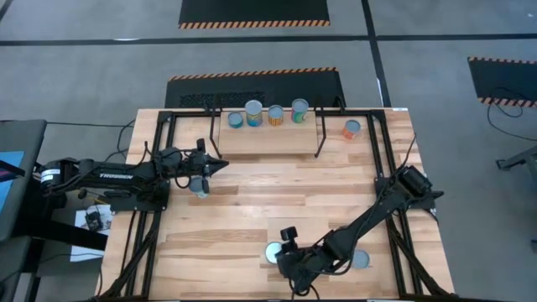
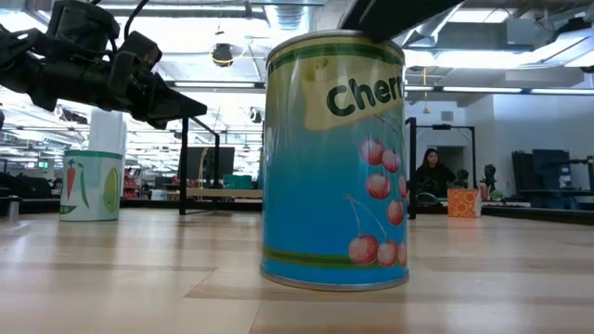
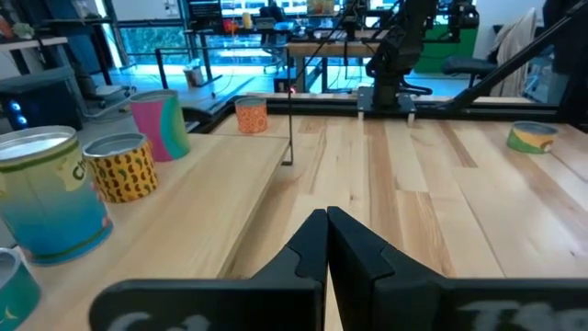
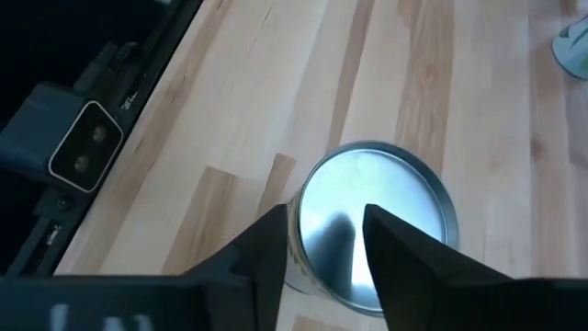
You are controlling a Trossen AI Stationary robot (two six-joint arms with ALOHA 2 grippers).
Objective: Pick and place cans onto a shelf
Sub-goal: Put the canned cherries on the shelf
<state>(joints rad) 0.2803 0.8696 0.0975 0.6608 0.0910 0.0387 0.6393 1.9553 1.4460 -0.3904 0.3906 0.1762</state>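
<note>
Near the front edge of the bench, a little left of its middle, stood the cherry can (image 1: 273, 252), upright, with the right gripper (image 4: 320, 241) poised directly above it; the two dark fingers were spread part way and framed the near rim of the round lid without yet enclosing the can's sides, and held nothing. That can (image 2: 335, 160) showed a blue label with red cherries, a pale patch with dark green lettering near the top and a plain silvery lid (image 4: 375, 225). A second can (image 1: 362, 259) stood near the same front edge, toward the right corner. Four cans were lined up on the shelf (image 1: 267, 137) at the back edge of the bench, and an orange can (image 1: 351, 128) sat on the bench just beside the shelf's right end. Another can (image 1: 200, 185) stood near the left edge, below the left gripper (image 3: 327, 241), whose fingers were pressed together and empty. Eight cans showed in all.
</note>
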